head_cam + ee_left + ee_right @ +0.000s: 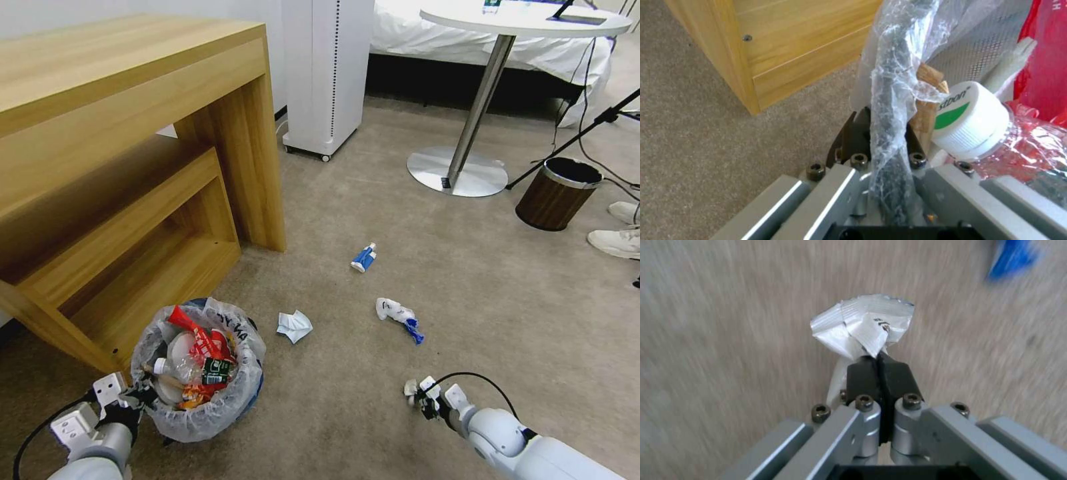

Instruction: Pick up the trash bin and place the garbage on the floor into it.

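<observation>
The trash bin (pixel 241 393), blue and lined with a crinkly bag, stands on the tan floor (pixel 373 427) beside the wooden desk. It holds red wrappers and a small bottle (pixel 971 120). My left gripper (pixel 139 395) is shut on the bin's near rim (pixel 891 110), bag film pinched between its jaws. My right gripper (pixel 419 393) hovers low over the carpet, shut on a crumpled silvery wrapper (pixel 862 325). Garbage lies on the floor: crumpled white paper (pixel 294 325), a white-and-blue wrapper (pixel 398 313), a blue-white packet (pixel 364 257).
The wooden desk (pixel 133 153) rises close on the left of the bin. Farther off stand a white appliance (pixel 327 73), a round table's base (pixel 457 172), a brown wood-grain bin (pixel 557 193) and a slanted stand leg with cables. A person's shoes (pixel 617 241) show at the right edge.
</observation>
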Tool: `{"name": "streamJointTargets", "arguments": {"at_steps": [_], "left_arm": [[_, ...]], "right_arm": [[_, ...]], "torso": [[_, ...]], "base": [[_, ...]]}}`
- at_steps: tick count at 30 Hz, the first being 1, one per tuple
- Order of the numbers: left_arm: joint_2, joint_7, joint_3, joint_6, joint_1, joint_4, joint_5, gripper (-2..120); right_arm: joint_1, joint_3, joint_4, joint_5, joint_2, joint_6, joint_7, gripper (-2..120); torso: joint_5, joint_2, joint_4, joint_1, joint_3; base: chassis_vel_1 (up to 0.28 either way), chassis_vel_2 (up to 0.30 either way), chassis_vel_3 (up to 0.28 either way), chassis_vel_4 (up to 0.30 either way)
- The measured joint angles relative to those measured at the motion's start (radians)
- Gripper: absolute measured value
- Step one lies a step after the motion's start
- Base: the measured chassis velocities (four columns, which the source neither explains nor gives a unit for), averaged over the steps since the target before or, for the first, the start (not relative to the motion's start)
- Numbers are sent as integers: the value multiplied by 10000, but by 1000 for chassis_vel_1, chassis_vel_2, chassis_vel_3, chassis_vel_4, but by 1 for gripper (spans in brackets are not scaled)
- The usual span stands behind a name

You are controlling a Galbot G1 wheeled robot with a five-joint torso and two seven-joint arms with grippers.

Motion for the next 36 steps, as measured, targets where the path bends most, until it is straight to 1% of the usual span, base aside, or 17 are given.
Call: {"name": "streamJointTargets", "arguments": {"at_steps": [1, 5, 7, 9, 10, 12, 13, 16, 18, 22, 24, 28, 29, 31, 32, 34, 36], "left_arm": [[0, 0, 0, 0, 0, 0, 0, 1], [58, 4, 1, 0, -51, 4, -19, 1], [102, 3, 2, 29, -82, 1, -53, 1], [105, 1, 2, 34, -84, -2, -56, 1], [115, -8, 4, 50, -86, -21, -67, 1], [120, -17, 9, 71, -86, -55, -75, 1], [120, -17, 9, 71, -86, -55, -75, 1], [95, -43, 10, 101, -47, -161, -81, 1], [85, -43, 12, 112, -27, -194, -81, 1], [60, -86, 12, 194, 61, -416, -85, 1], [34, -158, 11, 286, 105, -619, -99, 1], [-26, -208, 19, 342, 144, -815, -101, 1], [-26, -208, 19, 342, 144, -815, -101, 1], [-81, -228, 39, 380, 178, -968, -97, 1], [-81, -228, 39, 380, 178, -968, -97, 1], [-128, -251, 38, 393, 183, -1056, -90, 1], [-144, -251, 37, 395, 192, -1081, -91, 1]], "right_arm": [[0, 0, 0, 0, 0, 0, 0, 0], [-72, 339, 597, 354, -142, 1121, -370, 0], [-92, 580, 1193, 690, -180, 2514, -911, 0], [-93, 605, 1276, 736, -181, 2728, -1043, 0], [-88, 683, 1587, 906, -180, 3714, -1812, 0], [16, 546, 1855, 1017, -168, 4750, -2584, 0], [16, 546, 1855, 1017, -168, 4750, -2584, 0], [324, -55, 2463, 1224, -164, 5769, -3484, 0], [460, -261, 2673, 1281, -160, 5892, -3653, 0], [1523, -1463, 3722, 1761, -154, 5859, -3744, 0], [2871, -2417, 4430, 2569, -97, 5217, -3286, 0], [4235, -3344, 4947, 3479, 89, 4516, -2678, 0], [4235, -3344, 4947, 3479, 89, 4516, -2678, 0], [5862, -4760, 5194, 4388, 499, 3908, -1934, 0], [5862, -4760, 5194, 4388, 499, 3908, -1934, 0], [7227, -5781, 4980, 4746, 926, 3710, -1558, 0], [7656, -6111, 4814, 4844, 1083, 3623, -1464, 0]], "torso": [[0, 0, 0, 0, 0], [3, 0, 0, 0, 0], [1, 0, 0, 0, 0], [1, 0, 0, 0, 0], [1, 0, 1, 0, 0], [1, 0, 0, 0, 0], [1, 0, 0, 0, 0], [2, 0, 0, 0, 0], [3, 0, 0, 0, 0], [2, 0, 0, 0, 0], [-1, 0, 0, 0, 0], [2, 0, 1, 1, 0], [2, 0, 1, 1, 0], [2, 0, 0, 1, 0], [2, 0, 0, 1, 0], [-1, 0, 2, 0, 0], [-1, 0, 3, 1, 1]], "base": [[0, 0, 0, 0], [0, 0, 0, 0], [0, 0, 0, 0], [0, 0, 0, 0], [0, 0, 0, 0], [0, 0, 0, 0], [0, 0, 0, 0], [0, 0, 0, 0], [0, 0, 0, 0], [0, 0, 0, 0], [0, 0, 0, 0], [0, 0, 0, 0], [0, 0, 0, 0], [0, 0, 0, 0], [0, 0, 0, 0], [0, 0, 0, 0], [0, 0, 0, 0]]}}
